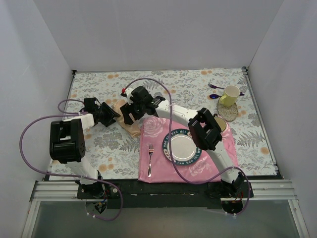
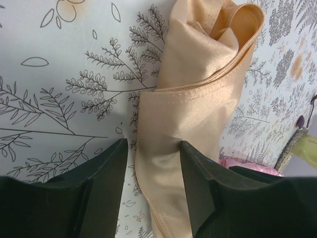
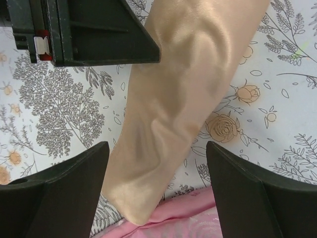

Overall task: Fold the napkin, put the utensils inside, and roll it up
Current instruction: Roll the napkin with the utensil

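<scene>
Though caught from three angles, hard to see inside the napkin [image 2: 188,114]: rolled into a loose tube on the floral tablecloth [image 2: 64,99], one end touching the pink placemat [image 1: 208,166]. Cannot tell whether any utensils sit within the folds. Straddled at its long edge by the left gripper [image 2: 153,183], jaws partly apart, no firm pinch visible. Flanked by the right gripper [image 3: 153,188], jaws wide, clasping nothing. From above, partly hidden under both. On the placemat, plate [image 1: 171,141] partly covered by the right arm, beside silver fork [image 1: 150,157].
</scene>
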`<state>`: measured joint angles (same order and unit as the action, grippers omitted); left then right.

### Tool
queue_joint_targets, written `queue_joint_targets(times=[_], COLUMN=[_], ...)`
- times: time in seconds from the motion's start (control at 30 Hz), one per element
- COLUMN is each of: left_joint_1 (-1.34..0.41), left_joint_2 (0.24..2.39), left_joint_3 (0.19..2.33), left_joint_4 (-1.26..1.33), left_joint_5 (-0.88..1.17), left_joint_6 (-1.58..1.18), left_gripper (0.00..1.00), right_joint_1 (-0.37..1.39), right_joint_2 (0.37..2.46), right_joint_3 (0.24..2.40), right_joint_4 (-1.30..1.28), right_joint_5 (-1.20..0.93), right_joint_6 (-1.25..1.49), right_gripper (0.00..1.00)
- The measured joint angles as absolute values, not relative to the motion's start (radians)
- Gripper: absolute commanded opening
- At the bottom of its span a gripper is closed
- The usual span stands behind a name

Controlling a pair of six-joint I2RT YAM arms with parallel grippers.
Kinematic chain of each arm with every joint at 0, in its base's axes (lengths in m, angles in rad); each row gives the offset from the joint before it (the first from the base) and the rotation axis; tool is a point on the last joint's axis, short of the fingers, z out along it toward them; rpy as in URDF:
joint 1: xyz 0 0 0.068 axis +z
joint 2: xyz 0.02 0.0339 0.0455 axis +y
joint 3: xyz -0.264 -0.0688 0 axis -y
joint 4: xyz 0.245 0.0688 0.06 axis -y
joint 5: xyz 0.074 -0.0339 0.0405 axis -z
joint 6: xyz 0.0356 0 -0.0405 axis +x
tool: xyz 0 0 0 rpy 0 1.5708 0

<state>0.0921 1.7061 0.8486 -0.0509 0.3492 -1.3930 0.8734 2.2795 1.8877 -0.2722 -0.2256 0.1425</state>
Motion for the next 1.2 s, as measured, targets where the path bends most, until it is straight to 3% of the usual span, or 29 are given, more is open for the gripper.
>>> queue_joint_targets(times=[0.3,1.0,1.2], left_joint_1=[0.097,0.138,0.140], left_joint_2=[1.642,1.562,1.549], left_joint_3=[0.795,0.768,0.854], left_joint_4=[-0.075,-0.125,-0.126], left_joint_5=[0.328,0.340,0.395], left_joint_6=[-1.362,-1.343,-1.390], left_gripper=[0.47,0.50,0.52], right_joint_1=[0.959,0.975,1.015], right_joint_2=[2.356,2.393,2.423], right_joint_3=[2.024,2.065,2.065], right_joint_4=[-0.351,-0.366,-0.373], right_joint_5=[-0.059,0.013,0.080], right_joint_6=[0.056,0.048,0.029], right_gripper=[0.89,0.89,0.90])
